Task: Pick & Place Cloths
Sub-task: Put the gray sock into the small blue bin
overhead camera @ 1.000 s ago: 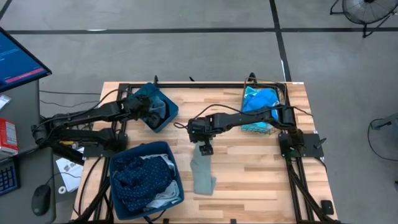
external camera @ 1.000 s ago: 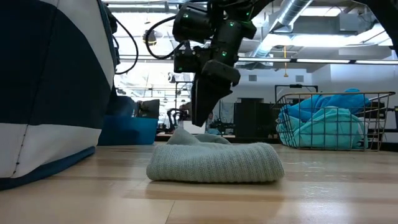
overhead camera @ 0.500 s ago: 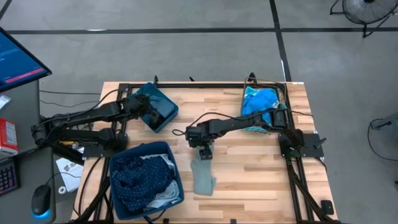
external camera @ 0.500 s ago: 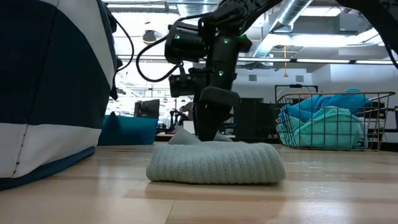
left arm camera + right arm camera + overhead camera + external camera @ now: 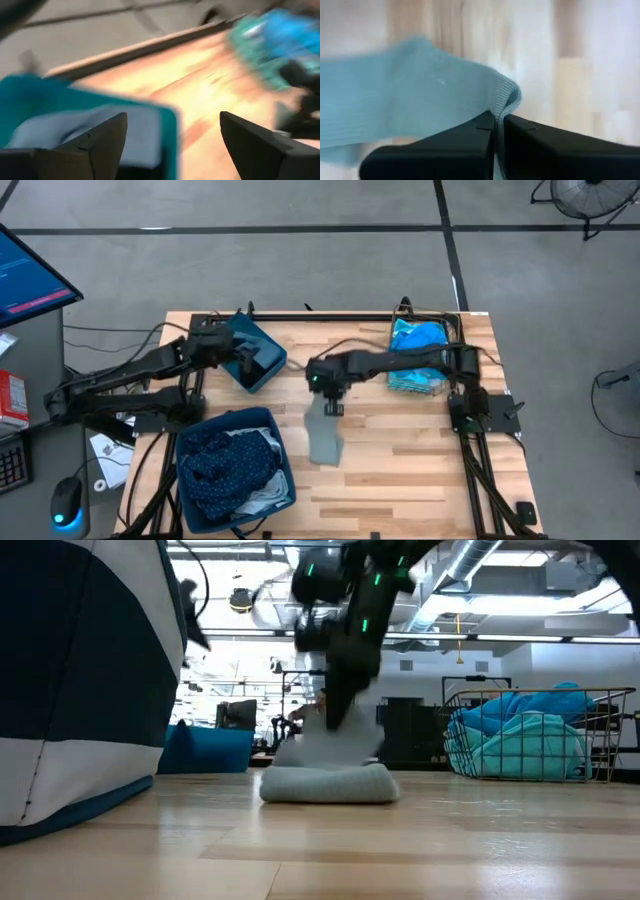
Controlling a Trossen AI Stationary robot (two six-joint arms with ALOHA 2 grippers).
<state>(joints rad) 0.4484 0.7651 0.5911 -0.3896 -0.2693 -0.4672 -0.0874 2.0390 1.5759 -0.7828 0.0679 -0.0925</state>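
Note:
A small grey-green cloth (image 5: 324, 438) lies near the middle of the wooden table, and my right gripper (image 5: 331, 402) is shut on its far end. In the low view the cloth (image 5: 330, 783) rises to the gripper (image 5: 342, 705). My left gripper (image 5: 243, 358) hovers open over a small teal bin (image 5: 262, 360). That bin holds a pale grey-blue cloth (image 5: 75, 131), seen between the open fingers (image 5: 97, 142) in the left wrist view. My right gripper pinches the cloth's ribbed far edge (image 5: 506, 102) between its two shut fingers (image 5: 470, 137), where the fabric folds over them. The fingers come steeply from above. The far end (image 5: 330, 740) is lifted, and the near part still rests on the table.
A large dark-blue bin (image 5: 282, 448) with navy and bluish cloths stands at the near left. A wire basket (image 5: 398, 385) with turquoise and bright blue cloths (image 5: 418, 345) stands at the far right. Bare table lies near and right of the grey-green cloth.
My right gripper came down on the cloth's far end, took hold and moved up and toward the far edge. The far end has lifted, and the rest has slid after it and bunched shorter. My left gripper has risen a little over the teal bin.

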